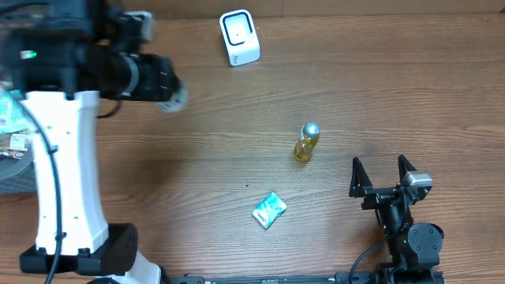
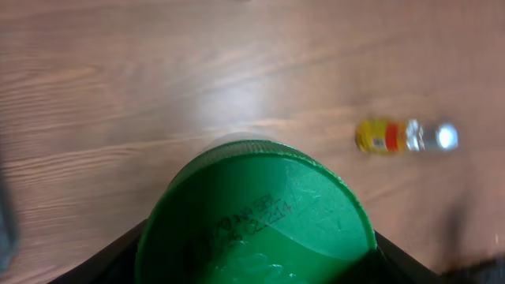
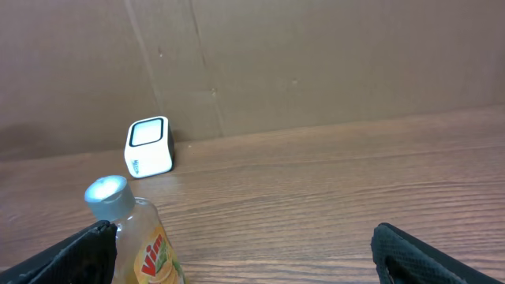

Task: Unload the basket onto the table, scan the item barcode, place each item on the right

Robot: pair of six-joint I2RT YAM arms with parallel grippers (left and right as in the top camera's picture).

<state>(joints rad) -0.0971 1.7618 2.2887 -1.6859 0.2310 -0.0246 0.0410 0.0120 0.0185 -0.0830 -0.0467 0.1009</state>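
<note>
1 green tub [image 2: 252,213]: pinched between the jaws of the left gripper [image 2: 256,264], stamped end toward the wrist camera, apparently lifted for showing to the scanner [image 1: 239,37] at the table's [image 1: 394,79] far edge. 1 bottle [image 1: 306,142], upright, and 1 packet [image 1: 269,210]: set apart, probably later items. Right gripper [image 1: 379,167]: spread wide, empty, parked clear.

Even soft light from where I watch, pale glare on the table [image 2: 229,102] just beyond my left gripper [image 2: 256,256], green lid [image 2: 260,197] in it soft, bottle [image 2: 402,136] farther out smeared
</note>
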